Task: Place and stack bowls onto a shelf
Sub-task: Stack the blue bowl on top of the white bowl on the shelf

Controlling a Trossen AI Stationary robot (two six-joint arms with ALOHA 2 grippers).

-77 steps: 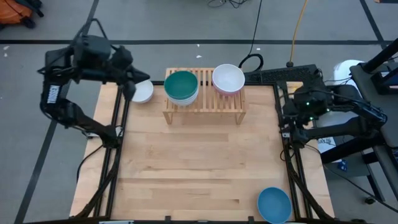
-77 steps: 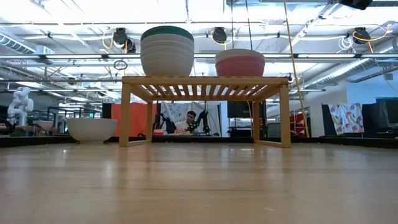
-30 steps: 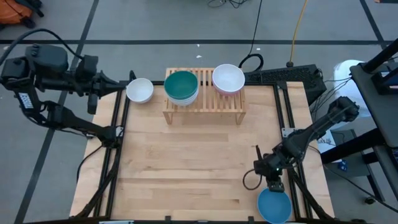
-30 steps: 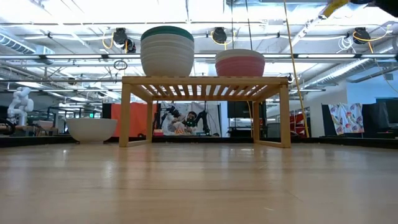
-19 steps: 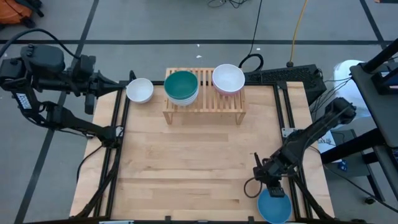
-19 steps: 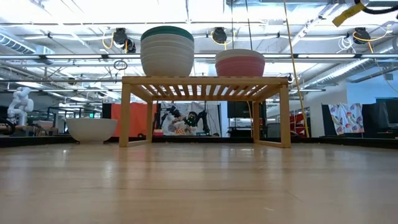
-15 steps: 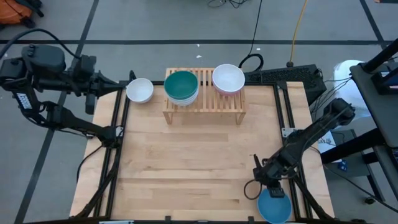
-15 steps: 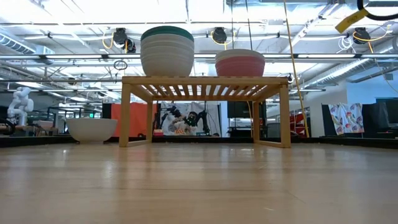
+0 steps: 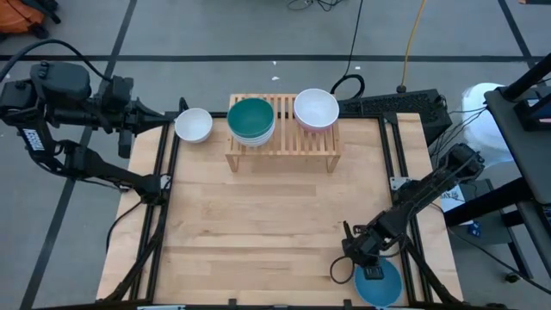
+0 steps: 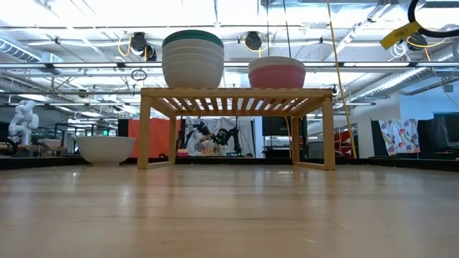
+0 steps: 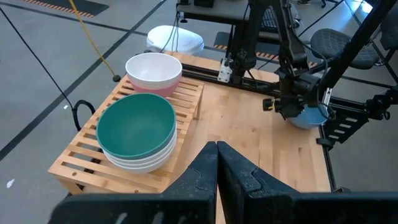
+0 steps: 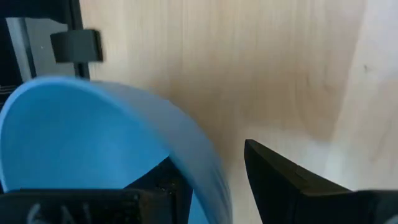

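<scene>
The right gripper [image 9: 368,269] had dropped lower, and now the blue bowl's [image 12: 93,143] rim sat between its spread jaws. A pick-up looked close. The left gripper [image 11: 216,163], pressed together, waited near the shelf [image 9: 284,142]. The wooden table [image 9: 258,224] stood in a big workshop.

My dark right hand [image 12: 211,186] straddles the blue bowl [image 9: 383,284]. Teal bowl [image 9: 250,117] tops white ones; the pale slatted shelf [image 9: 284,142] also carries pink [image 10: 277,74].
</scene>
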